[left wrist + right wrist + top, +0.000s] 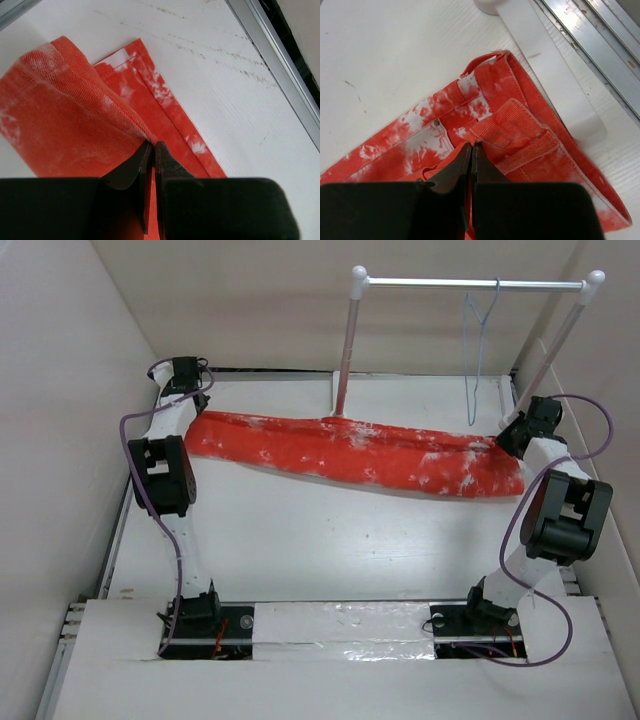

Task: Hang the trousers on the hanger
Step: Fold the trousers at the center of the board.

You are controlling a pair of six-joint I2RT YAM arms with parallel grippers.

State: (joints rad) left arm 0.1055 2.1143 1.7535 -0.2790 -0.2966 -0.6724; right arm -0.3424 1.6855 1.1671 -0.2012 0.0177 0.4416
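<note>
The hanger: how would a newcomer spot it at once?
Find the white-posted rack at the far edge of the table. The hanger hangs from its crossbar a little right of the middle. It is thin blue-grey wire, unlike the thick posts and red-orange trousers.

Prob. a lab: white walls, table w/ bolted arms.

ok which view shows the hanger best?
Top external: the hanger shows whole, hooked on the rack crossbar just right of its middle, behind the trousers. Neither wrist view shows it; both frame the trousers instead.
</note>
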